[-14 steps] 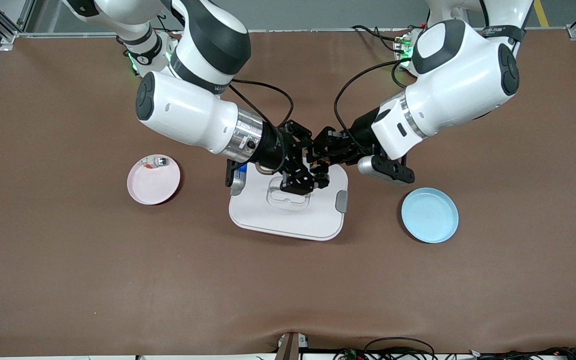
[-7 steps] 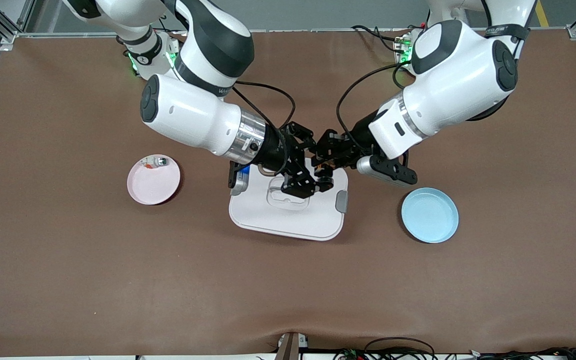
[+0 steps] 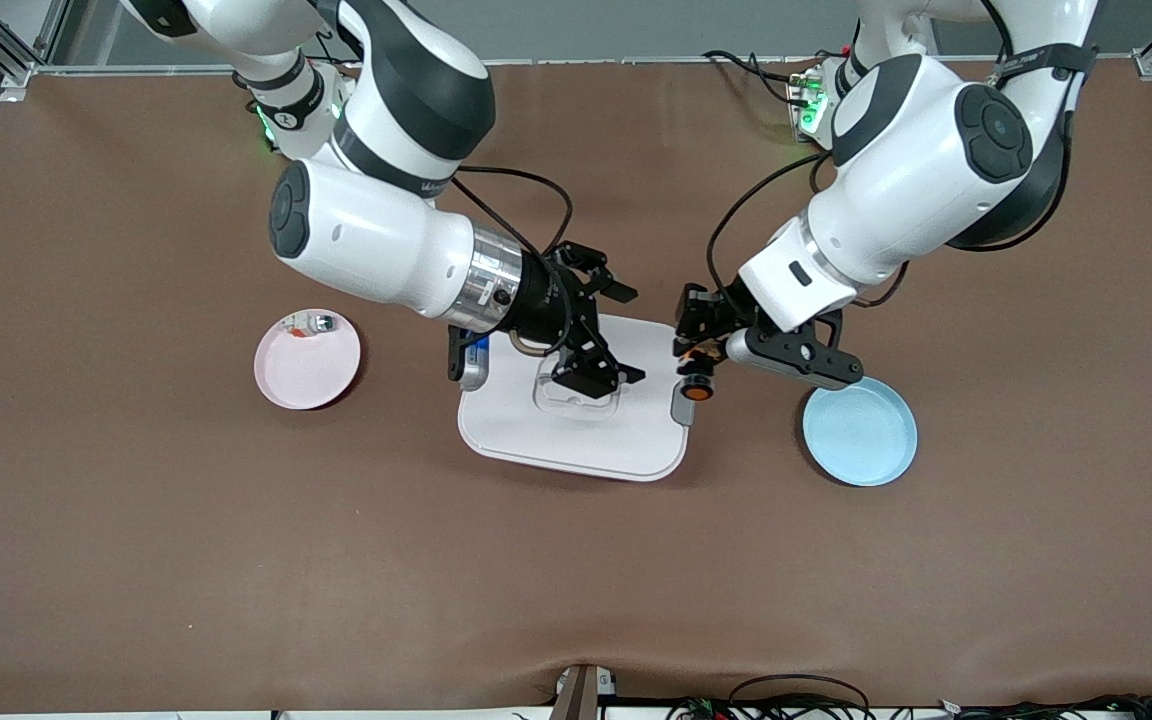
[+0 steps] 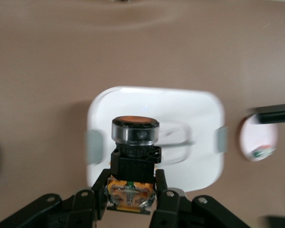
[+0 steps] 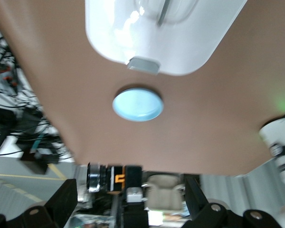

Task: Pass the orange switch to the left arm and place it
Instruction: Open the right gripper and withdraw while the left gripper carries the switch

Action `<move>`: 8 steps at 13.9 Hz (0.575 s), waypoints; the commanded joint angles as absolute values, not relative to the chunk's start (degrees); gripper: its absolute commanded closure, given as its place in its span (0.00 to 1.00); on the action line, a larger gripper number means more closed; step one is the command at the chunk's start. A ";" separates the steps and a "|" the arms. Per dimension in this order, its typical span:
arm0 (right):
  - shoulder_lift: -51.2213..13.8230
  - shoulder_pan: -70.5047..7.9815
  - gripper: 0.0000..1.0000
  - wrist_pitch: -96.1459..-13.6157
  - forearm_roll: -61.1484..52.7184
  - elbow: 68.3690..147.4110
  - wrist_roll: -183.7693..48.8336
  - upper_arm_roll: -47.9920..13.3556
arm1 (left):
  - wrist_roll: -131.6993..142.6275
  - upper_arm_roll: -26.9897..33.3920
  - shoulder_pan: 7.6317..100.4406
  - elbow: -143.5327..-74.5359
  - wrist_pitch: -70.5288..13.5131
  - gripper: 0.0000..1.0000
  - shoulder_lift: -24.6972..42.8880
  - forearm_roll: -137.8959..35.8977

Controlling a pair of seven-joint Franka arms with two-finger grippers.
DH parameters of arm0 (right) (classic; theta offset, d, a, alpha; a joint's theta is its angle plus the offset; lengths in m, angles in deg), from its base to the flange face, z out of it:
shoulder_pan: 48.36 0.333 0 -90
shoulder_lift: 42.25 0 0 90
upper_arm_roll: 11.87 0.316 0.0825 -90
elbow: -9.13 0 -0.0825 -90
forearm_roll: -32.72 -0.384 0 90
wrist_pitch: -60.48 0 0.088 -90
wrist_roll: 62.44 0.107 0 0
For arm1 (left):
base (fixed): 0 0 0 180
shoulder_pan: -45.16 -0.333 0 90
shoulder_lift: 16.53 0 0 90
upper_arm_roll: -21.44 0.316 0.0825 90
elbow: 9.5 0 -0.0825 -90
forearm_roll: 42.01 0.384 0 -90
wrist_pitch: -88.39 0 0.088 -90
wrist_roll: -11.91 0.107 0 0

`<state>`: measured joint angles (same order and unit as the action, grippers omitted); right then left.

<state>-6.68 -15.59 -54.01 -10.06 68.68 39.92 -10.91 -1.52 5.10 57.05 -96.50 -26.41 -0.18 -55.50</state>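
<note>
The left gripper holds the orange switch in closed fingers, over the box's 3 o'clock latch. The right gripper hangs over the lid, fingers wide. Blue plate at 3 o'clock, pink plate at 9 o'clock

The two grippers, meshed together over the box a second ago, are now apart; the left gripper has drawn away toward the left arm's end of the table and hangs over the box's grey latch on that side, clamped on the orange switch, whose orange face now shows clear; the right gripper has let go, its fingers now spread wide, and has stayed about where it was, over the lid handle.
</note>
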 commanded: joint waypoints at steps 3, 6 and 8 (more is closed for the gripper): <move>-8.84 -21.28 0.00 -35.63 -5.19 67.05 22.77 -10.46 | 10.92 5.27 50.19 -97.64 -16.30 1.00 -1.23 -48.96; -10.17 -23.22 0.00 -24.99 2.72 67.05 8.02 -10.46 | 20.58 5.27 45.79 -100.10 -14.71 1.00 -1.85 -47.81; -11.39 -25.41 0.00 -17.09 10.35 67.14 -6.37 -10.55 | 28.84 5.18 43.24 -101.69 -14.70 1.00 -1.50 -45.09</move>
<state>-9.72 -23.27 -22.69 4.65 66.73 4.79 -11.08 22.62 5.49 44.92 -99.17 -15.01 -0.19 -47.24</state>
